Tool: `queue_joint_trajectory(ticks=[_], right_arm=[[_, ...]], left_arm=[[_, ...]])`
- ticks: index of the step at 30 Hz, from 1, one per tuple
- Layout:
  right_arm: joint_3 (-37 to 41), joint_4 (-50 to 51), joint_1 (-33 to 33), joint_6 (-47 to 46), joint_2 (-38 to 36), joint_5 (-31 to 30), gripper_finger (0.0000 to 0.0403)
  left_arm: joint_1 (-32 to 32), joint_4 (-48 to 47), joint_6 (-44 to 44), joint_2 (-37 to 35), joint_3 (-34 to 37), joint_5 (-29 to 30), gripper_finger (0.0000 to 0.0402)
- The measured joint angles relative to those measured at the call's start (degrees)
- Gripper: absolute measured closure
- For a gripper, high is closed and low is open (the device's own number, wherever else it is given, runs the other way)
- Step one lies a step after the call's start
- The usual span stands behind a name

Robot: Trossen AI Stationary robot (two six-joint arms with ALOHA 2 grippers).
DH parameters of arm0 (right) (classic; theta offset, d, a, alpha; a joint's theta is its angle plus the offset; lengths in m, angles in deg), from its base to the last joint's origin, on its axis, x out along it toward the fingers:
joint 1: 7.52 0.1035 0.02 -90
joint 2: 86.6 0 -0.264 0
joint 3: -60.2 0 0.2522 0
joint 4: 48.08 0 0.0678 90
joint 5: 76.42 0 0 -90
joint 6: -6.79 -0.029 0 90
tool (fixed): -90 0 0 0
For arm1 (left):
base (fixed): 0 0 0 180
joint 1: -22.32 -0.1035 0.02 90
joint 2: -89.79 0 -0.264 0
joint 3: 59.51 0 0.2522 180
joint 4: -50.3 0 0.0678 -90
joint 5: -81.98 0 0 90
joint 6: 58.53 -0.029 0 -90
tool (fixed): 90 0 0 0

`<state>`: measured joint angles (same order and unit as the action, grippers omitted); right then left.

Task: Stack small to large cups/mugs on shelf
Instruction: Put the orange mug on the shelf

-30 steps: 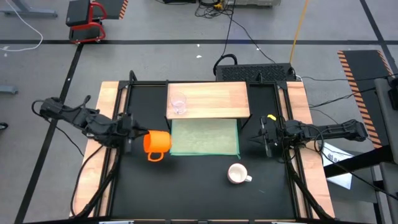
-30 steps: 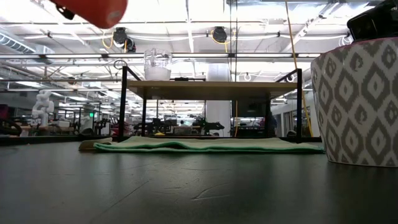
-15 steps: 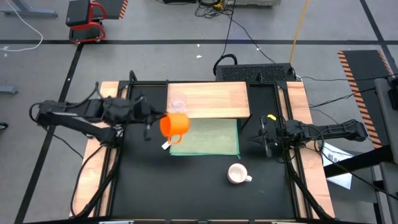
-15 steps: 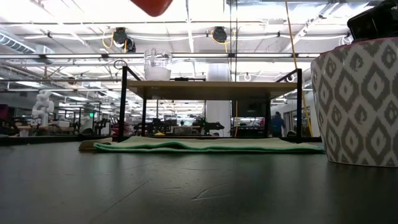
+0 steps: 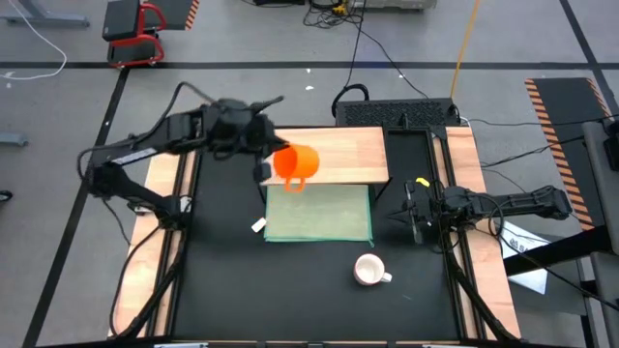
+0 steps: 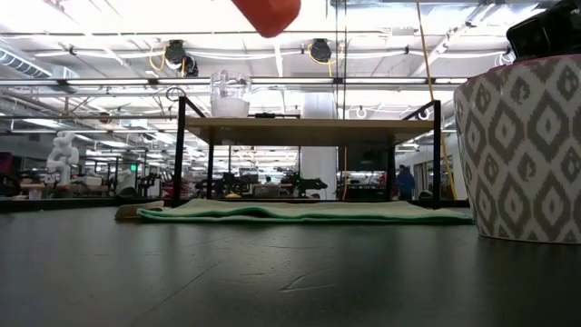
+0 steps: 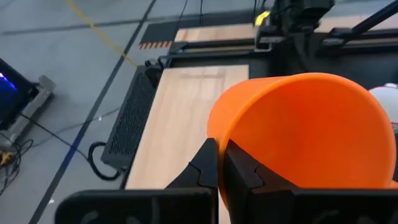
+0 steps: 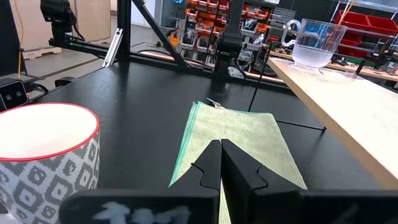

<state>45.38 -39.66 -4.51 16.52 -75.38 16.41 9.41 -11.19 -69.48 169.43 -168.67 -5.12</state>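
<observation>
The orange mug [image 5: 295, 162] is up in the air over the near left part of the shelf [image 5: 338, 145], held by the left gripper [image 5: 263, 155], whose fingers are pinched onto the mug's rim in the left wrist view, mouth tipped sideways toward the wrist. That left arm reaches in from the table's left side, elbow out left, wrist angled toward the shelf. In the low view only the bottom of the mug [image 6: 267, 14] pokes in at the upper edge, rest is cut off. The clear cup [image 6: 231, 94] sits on the shelf's left end, but from above I can't make it out, the gripper and mug cover that spot. The white mug [image 5: 368, 270] stands on the black table, near side, right of centre, well apart from everything. The green mat [image 5: 317, 214] lies just in front of the shelf. Right gripper [image 5: 411, 214] waits at the table's right side, fingers pressed together, holding nothing. The shelf's right half is bare wood
</observation>
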Motion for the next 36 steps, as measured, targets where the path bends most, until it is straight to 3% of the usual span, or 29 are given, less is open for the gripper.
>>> queue_joint_trajectory(ticks=[9, 22, 36], right_arm=[[-0.02, 0.02, 0.0, 0.0, -0.02, 0.02, 0.0403], [0.0, 0.04, -0.01, 0.1, 0.0, 0.01, 0.0403], [-0.01, 0.07, 0.0, -0.16, -0.02, 0.01, 0.0403]], left_arm=[[-7.79, -12.21, -2.13, 13.77, -17.05, -6.98, 0.0398], [-11.03, -24.08, -6.85, 28.55, -37.1, -10.71, 0.0398], [-12.89, -26.8, -9.49, 34.2, -39.4, -10.63, 0.0398]])
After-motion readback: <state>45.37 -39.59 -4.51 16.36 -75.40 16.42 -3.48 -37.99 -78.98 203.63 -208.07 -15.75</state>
